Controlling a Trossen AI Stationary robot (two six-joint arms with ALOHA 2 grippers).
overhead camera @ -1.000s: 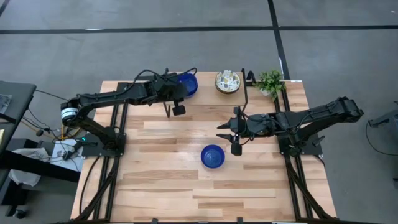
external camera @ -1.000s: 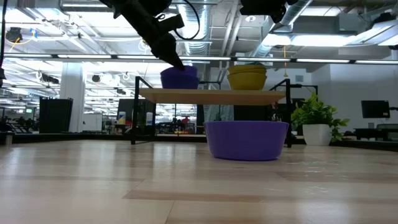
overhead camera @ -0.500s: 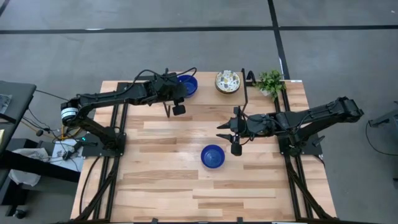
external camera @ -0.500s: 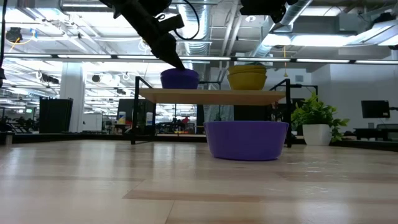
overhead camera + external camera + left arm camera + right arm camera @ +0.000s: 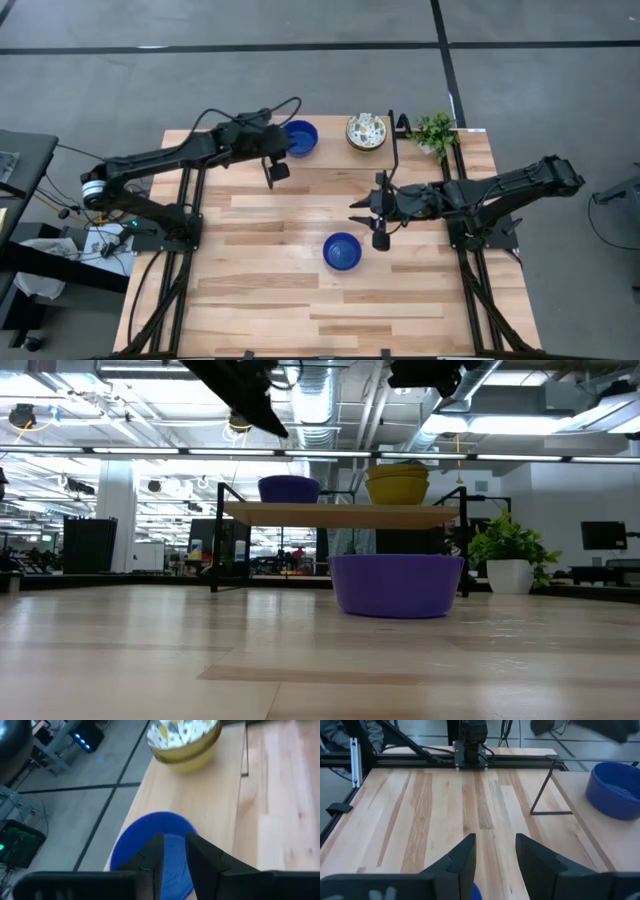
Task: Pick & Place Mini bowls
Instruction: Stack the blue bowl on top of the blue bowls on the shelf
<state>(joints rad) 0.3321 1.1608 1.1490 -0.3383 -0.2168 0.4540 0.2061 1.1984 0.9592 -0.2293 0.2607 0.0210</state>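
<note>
Where the wooden table lies nearest the low camera, its planks are bare, and the first thing met is a blue mini bowl sitting upright on the boards near the middle; in the low view it fills the centre and hides part of the shelf legs behind it. Just beyond and above it hangs the right gripper, fingers parted and holding nothing, their tips apart over bare planks in its wrist view, with the blue bowl's rim just visible beneath them. Farther back stands a raised wooden shelf on thin black legs along the far edge. On its left part rests a second blue bowl; the left gripper is just beside it and above it, fingers slightly parted and clear of the rim, nothing held. On the shelf's right part, well apart from that bowl, sits a cream-white floral bowl, its outside yellow, seemingly stacked. At the far right corner stands a small green plant in a white pot. Black arm-mount frames flank both table sides.
</note>
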